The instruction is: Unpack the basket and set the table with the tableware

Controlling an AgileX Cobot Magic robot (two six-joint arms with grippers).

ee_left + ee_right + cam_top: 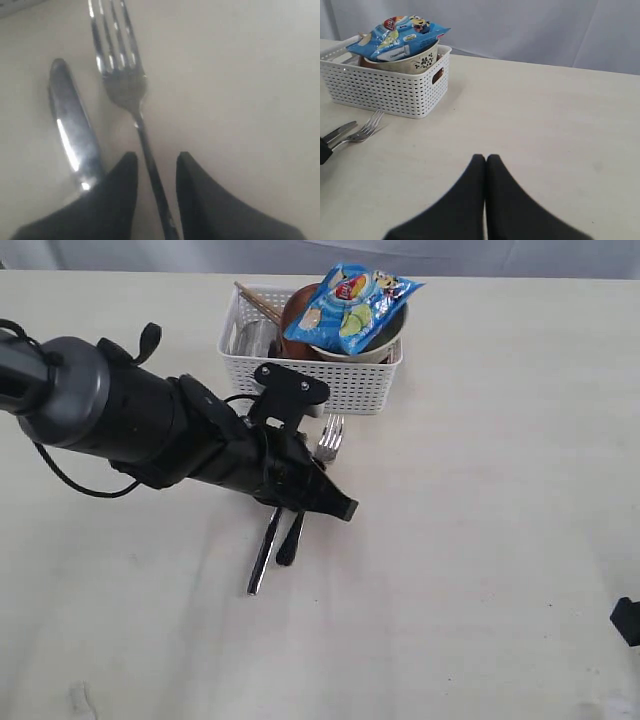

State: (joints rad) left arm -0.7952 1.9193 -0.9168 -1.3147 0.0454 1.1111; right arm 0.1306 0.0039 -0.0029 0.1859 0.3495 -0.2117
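Note:
The steel fork (122, 85) and the steel knife (70, 125) lie side by side on the pale table (480, 540), just in front of the white lattice basket (345, 387). My left gripper (156, 157) hangs low over them, open. The fork's handle runs between its fingers with a gap on each side. In the exterior view the fork's tines (330, 437) and the knife's handle (263, 555) stick out from under the arm. The basket holds the pale bowl (388, 344), the brown plate (296, 308), the chopsticks (257, 302) and the steel cup (258, 338). My right gripper (486, 158) is shut and empty above bare table.
A blue chip bag (362, 300) lies on top of the bowl in the basket. A grey backdrop runs behind the table's far edge. My right arm shows only as a black piece (627, 621) at the exterior view's right edge.

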